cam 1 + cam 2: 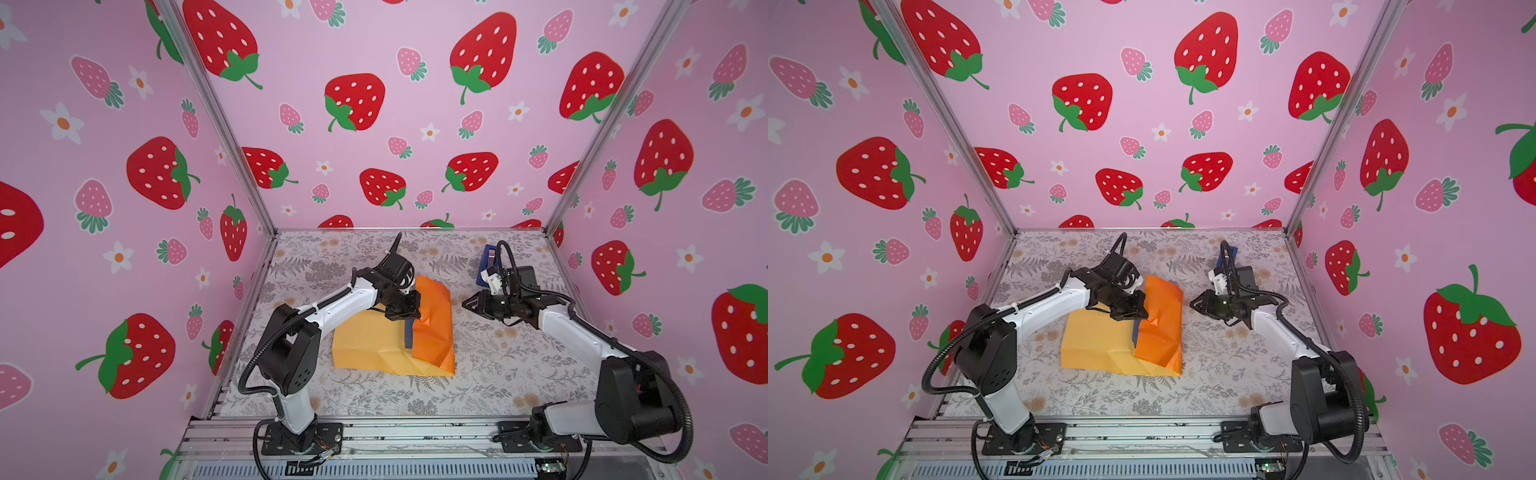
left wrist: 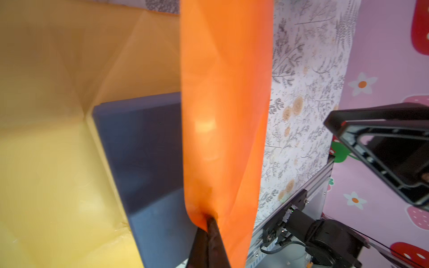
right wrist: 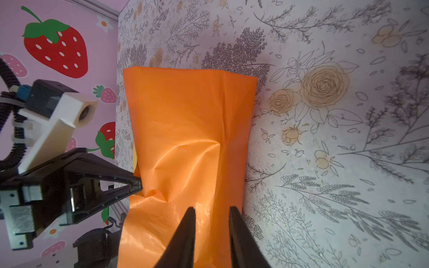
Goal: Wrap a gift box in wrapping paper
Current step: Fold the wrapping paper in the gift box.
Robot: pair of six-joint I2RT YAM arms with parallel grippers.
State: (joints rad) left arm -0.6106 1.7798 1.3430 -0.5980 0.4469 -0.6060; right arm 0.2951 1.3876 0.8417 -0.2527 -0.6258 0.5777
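Centre-left of the floral worktop (image 1: pixel 478 374): the wrapping paper (image 1: pixel 370 340) lies with its pale yellow-orange face up, creased. The gift box (image 1: pixel 408 334) stands on the sheet near its right part; in both top views only a narrow navy strip shows, while the left wrist view shows a broader side (image 2: pixel 144 150). The sheet's right portion is raised, glossy orange face outward, and arches over the box. The left gripper (image 1: pixel 419 318) reaches in above the box, its jaws pressed together on this orange flap's edge. Right of the paper, clear of it, the right gripper (image 1: pixel 465 304) hovers pointing toward the flap, jaws slightly apart and empty. Behind it, near the back right corner, stands a blue tape dispenser (image 1: pixel 488 259).
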